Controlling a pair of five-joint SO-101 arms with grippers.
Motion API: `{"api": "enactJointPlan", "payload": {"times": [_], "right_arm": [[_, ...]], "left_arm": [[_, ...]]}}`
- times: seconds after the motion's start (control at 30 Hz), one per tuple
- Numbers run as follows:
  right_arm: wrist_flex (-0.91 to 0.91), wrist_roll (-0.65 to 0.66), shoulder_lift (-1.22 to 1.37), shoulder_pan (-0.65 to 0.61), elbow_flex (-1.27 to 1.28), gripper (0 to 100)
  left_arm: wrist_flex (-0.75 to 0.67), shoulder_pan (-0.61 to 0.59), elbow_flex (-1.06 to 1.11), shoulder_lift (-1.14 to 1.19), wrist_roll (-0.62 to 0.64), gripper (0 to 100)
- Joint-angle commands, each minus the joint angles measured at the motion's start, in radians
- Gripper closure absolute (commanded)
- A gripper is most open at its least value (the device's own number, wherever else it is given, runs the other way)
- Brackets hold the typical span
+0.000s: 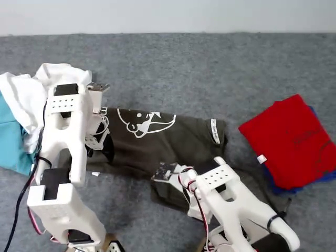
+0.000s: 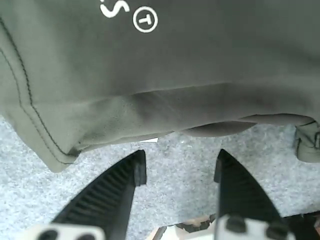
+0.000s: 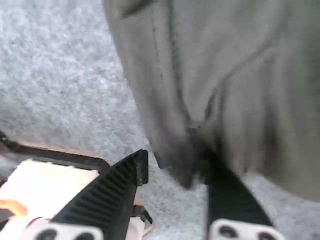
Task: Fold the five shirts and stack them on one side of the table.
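A dark olive shirt (image 1: 173,142) with a white print lies partly folded across the middle of the grey table (image 1: 210,68). My left gripper (image 1: 98,140) is at its left edge. In the left wrist view the left gripper (image 2: 180,165) is open over bare carpet, just short of the shirt's hem (image 2: 175,65). My right gripper (image 1: 166,171) is at the shirt's near edge. In the right wrist view the right gripper (image 3: 176,167) is open, with a fold of the olive shirt (image 3: 225,75) hanging between its fingers and over one fingertip.
A folded red shirt (image 1: 286,136) lies on a folded blue one (image 1: 326,177) at the right side. A crumpled white shirt (image 1: 29,92) and a teal shirt (image 1: 10,139) are heaped at the left edge. Bare carpet stretches along the back.
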Motion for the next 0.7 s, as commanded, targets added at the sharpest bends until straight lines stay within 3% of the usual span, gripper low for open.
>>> {"api": "enactJointPlan", "payload": {"times": [0.0, 0.27, 0.5, 0.67], "right_arm": [[0.102, -0.051, -0.021, -0.064, -0.13, 75.3], [0.309, -0.086, -0.021, -0.145, -0.359, 75.3], [0.038, -0.196, 0.025, 0.249, -0.446, 75.0], [-0.004, -0.316, 0.183, 0.348, -0.569, 75.0]], "left_arm": [[0.021, 0.006, 0.001, -0.043, -0.009, 78], [0.021, 0.006, 0.002, -0.043, -0.009, 78], [0.021, 0.006, 0.002, -0.041, -0.008, 78], [0.021, 0.006, 0.002, -0.041, -0.008, 78]]}}
